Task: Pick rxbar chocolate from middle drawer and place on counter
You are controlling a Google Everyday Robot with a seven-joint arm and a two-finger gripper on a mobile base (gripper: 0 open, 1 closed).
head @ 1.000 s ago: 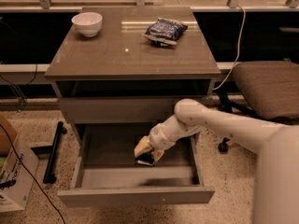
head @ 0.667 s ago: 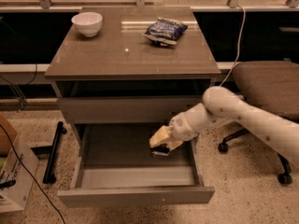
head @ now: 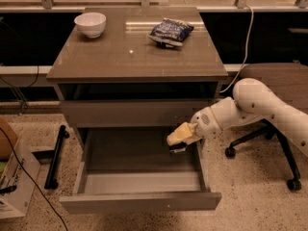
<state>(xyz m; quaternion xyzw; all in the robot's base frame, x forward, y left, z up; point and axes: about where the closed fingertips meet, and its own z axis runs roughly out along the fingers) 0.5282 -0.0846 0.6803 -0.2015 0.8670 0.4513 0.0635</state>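
Observation:
The middle drawer (head: 139, 202) is pulled open, and its grey inside shows nothing lying in it. My gripper (head: 180, 139), with pale yellowish fingers, hangs above the drawer's right rear part, just under the closed drawer front above. It is shut on the rxbar chocolate (head: 177, 149), a small dark bar that peeks out under the fingers, mostly hidden by them. The glossy grey-brown counter (head: 125, 57) is above, to the upper left of the gripper. My white arm reaches in from the right.
A white bowl (head: 90, 23) stands at the counter's back left and a blue-white snack bag (head: 171, 32) at its back right. An office chair (head: 284, 81) is at the right behind my arm. A cardboard box (head: 12, 177) and a black bar (head: 55, 155) are on the floor at left.
My gripper has risen from the drawer floor and moved right and up with the dark bar in it. The arm has drawn back toward the right.

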